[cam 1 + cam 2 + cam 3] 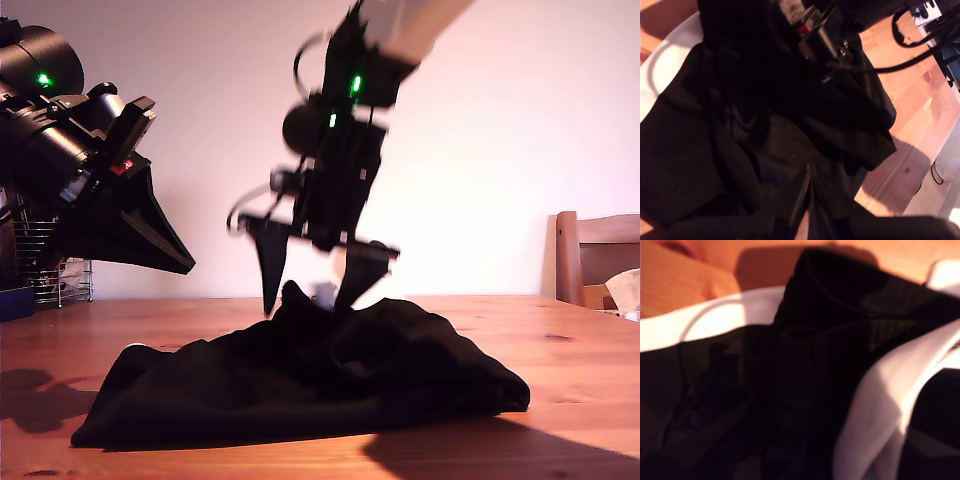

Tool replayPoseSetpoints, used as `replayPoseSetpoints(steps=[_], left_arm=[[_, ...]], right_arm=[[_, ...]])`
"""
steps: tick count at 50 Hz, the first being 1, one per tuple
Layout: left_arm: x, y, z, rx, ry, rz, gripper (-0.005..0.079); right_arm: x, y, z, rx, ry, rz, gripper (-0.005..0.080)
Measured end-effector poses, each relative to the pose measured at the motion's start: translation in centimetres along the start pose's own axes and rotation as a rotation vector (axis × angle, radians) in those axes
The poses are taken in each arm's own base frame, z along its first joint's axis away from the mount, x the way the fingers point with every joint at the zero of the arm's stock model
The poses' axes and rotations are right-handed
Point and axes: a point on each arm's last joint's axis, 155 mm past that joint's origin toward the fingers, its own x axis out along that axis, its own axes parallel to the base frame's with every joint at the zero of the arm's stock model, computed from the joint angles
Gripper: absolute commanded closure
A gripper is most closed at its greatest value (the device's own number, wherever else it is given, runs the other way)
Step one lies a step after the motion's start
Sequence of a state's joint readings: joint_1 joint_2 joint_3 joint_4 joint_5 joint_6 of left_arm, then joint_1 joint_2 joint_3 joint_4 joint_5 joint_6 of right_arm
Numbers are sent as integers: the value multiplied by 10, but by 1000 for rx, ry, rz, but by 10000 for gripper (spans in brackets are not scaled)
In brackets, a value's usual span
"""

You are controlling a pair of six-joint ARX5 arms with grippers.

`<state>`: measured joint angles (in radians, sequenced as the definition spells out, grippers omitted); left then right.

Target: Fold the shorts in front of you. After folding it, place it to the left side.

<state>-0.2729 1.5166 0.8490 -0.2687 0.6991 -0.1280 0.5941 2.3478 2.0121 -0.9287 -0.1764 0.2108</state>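
One shorts [320,385]; two arms

Surroundings: wooden table [590,340] and objects at its margins, exterior view.
The table's reddish-brown planks show knots and grain, with dark shadows falling across the near surface. A wooden chair [597,255] stands beyond the table at the exterior view's right; a pale crumpled item [627,292], unidentifiable, sits just in front of it. A wire rack [48,265] rests on the table at the exterior view's left, beside a blue object [14,303]. A plain pale wall [520,130] rises behind the table.
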Motion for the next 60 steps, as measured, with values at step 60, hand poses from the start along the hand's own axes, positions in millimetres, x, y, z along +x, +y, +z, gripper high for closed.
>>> replayPoseSetpoints(steps=[60], left_arm=[[-1,-1,-4,-20,16,-15,763]], right_arm=[[-46,-86,-60,-127,305,-183,765]])
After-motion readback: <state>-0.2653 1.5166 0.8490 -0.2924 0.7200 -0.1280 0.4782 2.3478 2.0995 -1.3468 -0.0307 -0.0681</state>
